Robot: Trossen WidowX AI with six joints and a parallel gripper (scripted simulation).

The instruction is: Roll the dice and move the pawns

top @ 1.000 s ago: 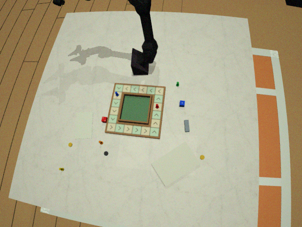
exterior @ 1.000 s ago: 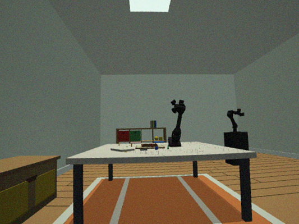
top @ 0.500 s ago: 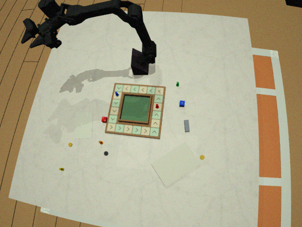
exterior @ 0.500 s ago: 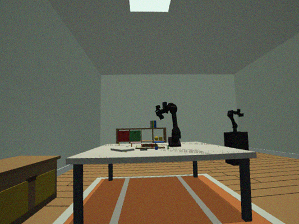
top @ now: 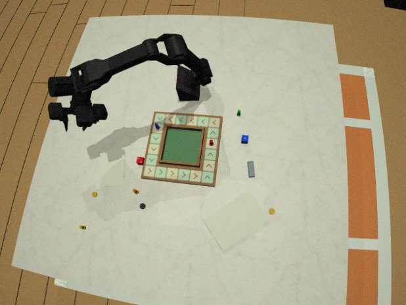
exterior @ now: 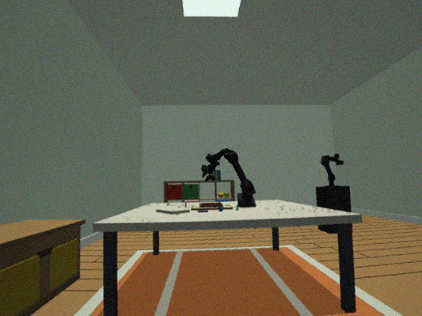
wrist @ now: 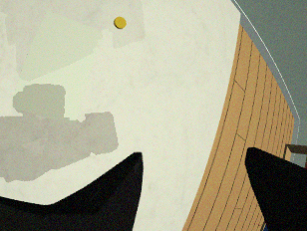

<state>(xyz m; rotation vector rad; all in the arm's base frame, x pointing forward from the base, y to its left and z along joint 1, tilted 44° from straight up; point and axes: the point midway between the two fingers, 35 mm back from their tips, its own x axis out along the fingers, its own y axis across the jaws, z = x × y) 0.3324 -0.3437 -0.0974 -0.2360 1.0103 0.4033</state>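
Observation:
My gripper point(top: 75, 129) point(wrist: 196, 158) is open and empty, high above the table at its left side. The red die point(top: 140, 160) lies on the table against or close beside the left edge of the game board point(top: 178, 181). The blue die point(top: 244, 139) point(exterior: 220, 209) lies on the table right of the board. The green-floored tray point(top: 182, 146) in the board's middle holds nothing. The red pawn point(top: 211, 142) stands on the right column, where arrows point away from the front. The blue pawn point(top: 157, 126) is on the left column, second square from the back.
A green pawn point(top: 238, 113) and a grey block point(top: 251, 169) are right of the board. An orange pawn point(top: 135, 191), dark disc point(top: 142, 206), yellow pawn point(top: 83, 227) and yellow disc point(top: 94, 194) point(wrist: 120, 22) are front left. A pale flat slab point(top: 236, 221) and another yellow disc point(top: 271, 211) are front right.

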